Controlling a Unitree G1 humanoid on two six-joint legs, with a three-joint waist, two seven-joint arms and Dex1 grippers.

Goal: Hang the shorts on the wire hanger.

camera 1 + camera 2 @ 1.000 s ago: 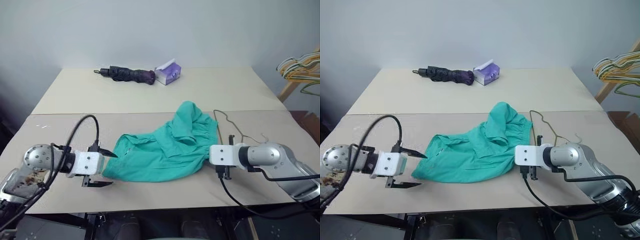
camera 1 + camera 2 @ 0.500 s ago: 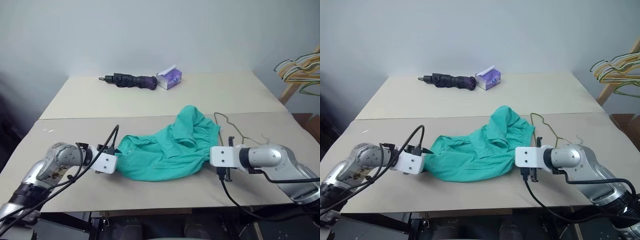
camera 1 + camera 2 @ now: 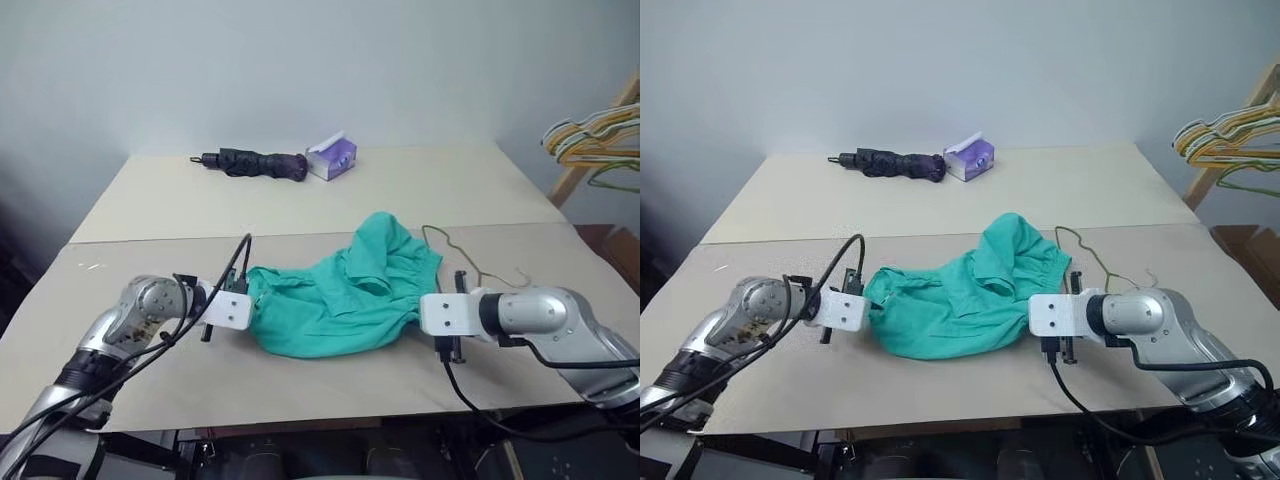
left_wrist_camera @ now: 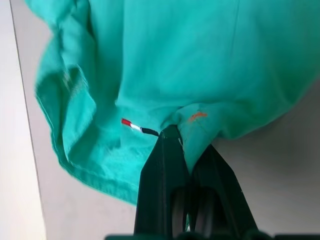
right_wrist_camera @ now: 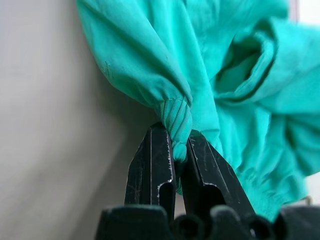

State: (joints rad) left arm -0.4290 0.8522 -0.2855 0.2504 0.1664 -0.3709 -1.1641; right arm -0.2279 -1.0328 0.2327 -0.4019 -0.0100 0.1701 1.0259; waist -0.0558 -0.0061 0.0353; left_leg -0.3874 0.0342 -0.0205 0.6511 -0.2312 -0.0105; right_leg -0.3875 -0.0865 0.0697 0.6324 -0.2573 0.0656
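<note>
The teal-green shorts (image 3: 340,295) lie crumpled on the near table, stretched between my two grippers. At their left edge my left gripper (image 4: 187,140) is shut on a fold of the cloth, beside a small orange tag (image 4: 197,116). My right gripper (image 5: 177,137) is shut on the gathered waistband at the shorts' right edge, seen in the head view as the right gripper (image 3: 420,312). The thin wire hanger (image 3: 455,250) lies flat on the table just behind the right gripper, its left part under the shorts.
A folded black umbrella (image 3: 255,163) and a purple tissue box (image 3: 331,158) lie on the far table. A bunch of coloured hangers (image 3: 590,140) hangs on a wooden stand at the far right. The table's front edge (image 3: 300,415) runs close below both arms.
My left gripper moved right to the shorts' left edge and went from open to shut on the cloth. The right gripper kept its grip in place. The camera shifted slightly.
</note>
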